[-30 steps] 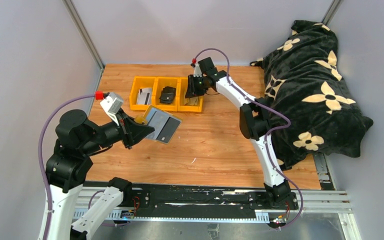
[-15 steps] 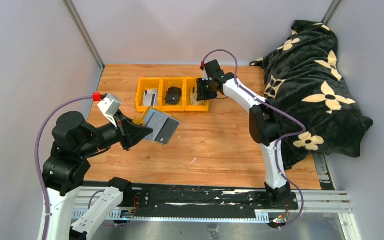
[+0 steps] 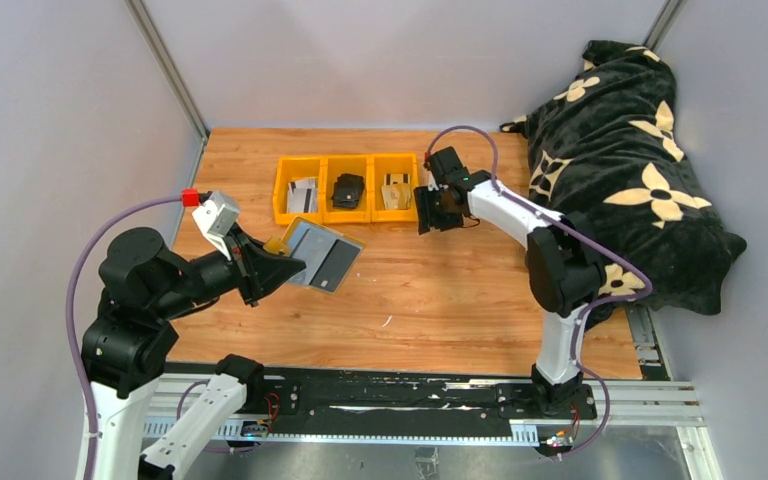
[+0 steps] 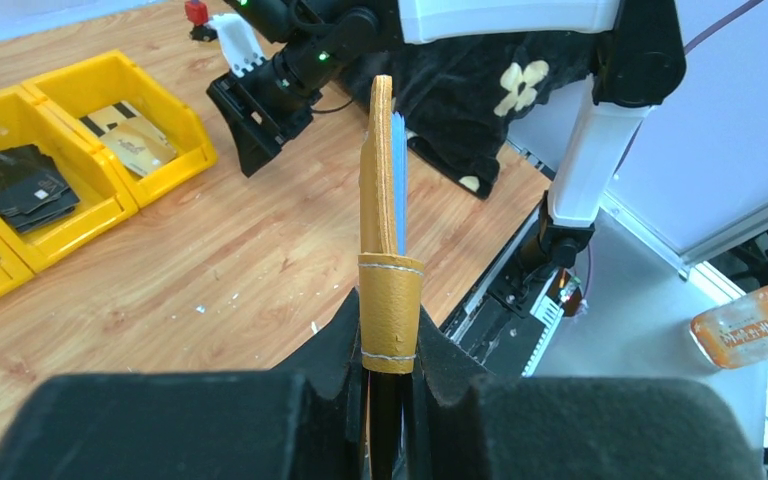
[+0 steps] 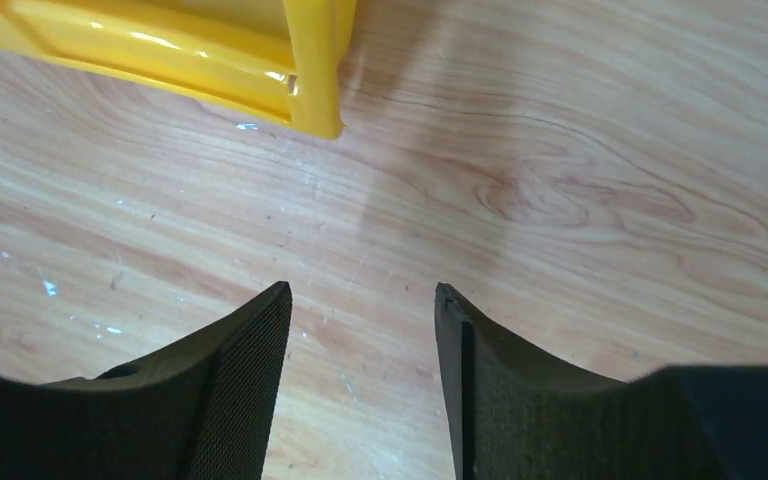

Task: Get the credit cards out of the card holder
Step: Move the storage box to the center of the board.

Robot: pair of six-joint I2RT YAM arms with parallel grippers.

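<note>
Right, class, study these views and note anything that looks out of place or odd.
A black blanket with cream flowers is heaped at the right of the table, reaching past its edge, nothing like the tidy row of yellow bins. Small white flecks dot the wood. Nothing looks damaged.

The mustard-yellow folding leather card holder (image 3: 320,252) is open, grey-blue lining upward, clamped in the left hand (image 3: 288,264) above the desk (image 3: 440,290). A pale striped credit card (image 3: 302,192) and a tan card (image 3: 396,192) lie in yellow plastic bins (image 3: 348,215).

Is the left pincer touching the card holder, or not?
Touching. The left wrist view shows the left pincer shut on the card holder: both black fingers press against its sides, with no gap.
</note>
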